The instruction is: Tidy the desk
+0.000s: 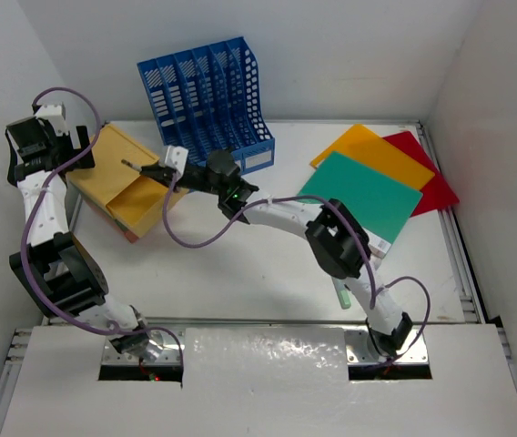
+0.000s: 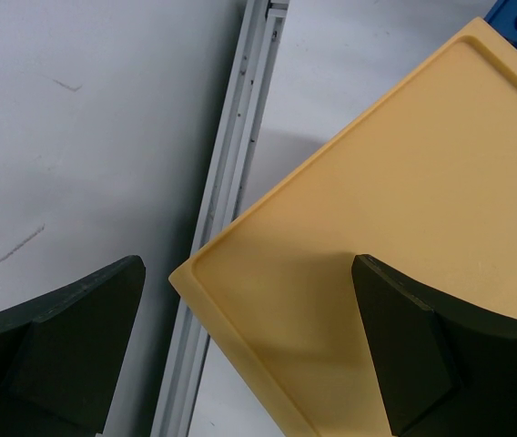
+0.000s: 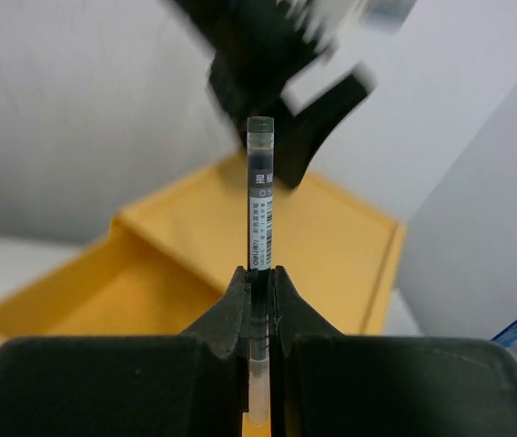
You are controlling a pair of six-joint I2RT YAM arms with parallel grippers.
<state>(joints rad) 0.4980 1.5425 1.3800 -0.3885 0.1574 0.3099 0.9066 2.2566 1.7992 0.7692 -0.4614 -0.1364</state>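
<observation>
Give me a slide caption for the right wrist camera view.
A pen pinched in the shut right gripper, aimed toward the open yellow drawer beyond.

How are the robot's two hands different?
The left gripper has its jaws wide open and empty; the right gripper has its jaws shut on a pen. The left hangs over a corner of the yellow box; the right points its pen towards it. Both have black jaws.
</observation>
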